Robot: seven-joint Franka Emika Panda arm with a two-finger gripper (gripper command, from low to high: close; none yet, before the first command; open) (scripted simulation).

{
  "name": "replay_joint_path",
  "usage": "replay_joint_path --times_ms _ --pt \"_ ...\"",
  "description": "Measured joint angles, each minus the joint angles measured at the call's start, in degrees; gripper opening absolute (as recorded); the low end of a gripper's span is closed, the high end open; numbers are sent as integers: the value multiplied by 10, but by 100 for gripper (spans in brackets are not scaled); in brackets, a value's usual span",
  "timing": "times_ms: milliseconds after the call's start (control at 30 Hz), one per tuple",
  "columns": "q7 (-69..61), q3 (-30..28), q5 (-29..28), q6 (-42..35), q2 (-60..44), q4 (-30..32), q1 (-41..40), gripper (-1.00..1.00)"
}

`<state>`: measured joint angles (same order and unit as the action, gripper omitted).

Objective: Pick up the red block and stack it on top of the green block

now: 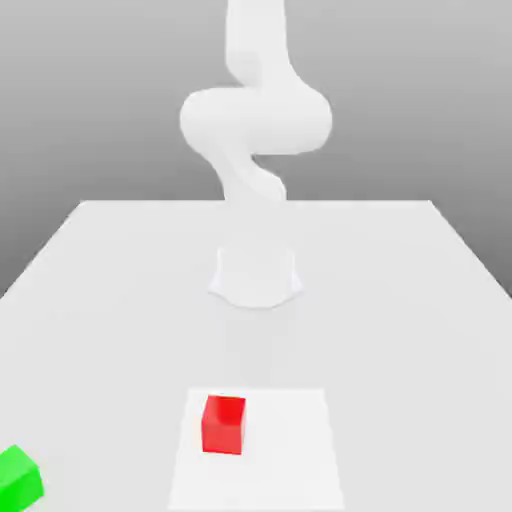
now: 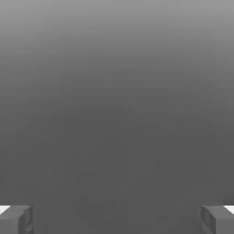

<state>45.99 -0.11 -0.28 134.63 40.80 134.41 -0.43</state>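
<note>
The green block [image 1: 18,478] lies nearest the camera in the exterior view, at the lower left corner of the frame, partly cut off by the frame's edge. The red block [image 1: 223,424] sits a little farther back, low in the frame and just left of centre, resting flat on the table [image 1: 420,300] within a slightly brighter square patch [image 1: 290,450] of the surface. The two blocks are well apart, with bare table between them (neither is stacked on anything).

Behind the red block, near the middle of the frame, the robot arm's round base [image 1: 256,277] stands on the table, and the pale arm [image 1: 255,120] rises from it and bends up out of the top of the frame.

In the hand view, the gripper [image 2: 117,219] shows as two grey fingertips [image 2: 18,219] at the lower left and lower right corners of the frame, spread wide apart with nothing between them. The gripper holds nothing, and beyond it there is plain grey ground.
</note>
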Motion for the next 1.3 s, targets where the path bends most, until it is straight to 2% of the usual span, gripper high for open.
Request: replay_joint_path --times_ms 633,867,900,1133,1300 --pt "-5 -21 1 225 -400 206 -30 0" --pt "-18 -12 18 340 -546 205 -38 0" --pt "-19 -10 20 351 -559 203 -39 -100" --pt "-17 -10 18 351 -558 203 -40 -100" --pt "-10 -14 8 273 -467 216 -38 -100"
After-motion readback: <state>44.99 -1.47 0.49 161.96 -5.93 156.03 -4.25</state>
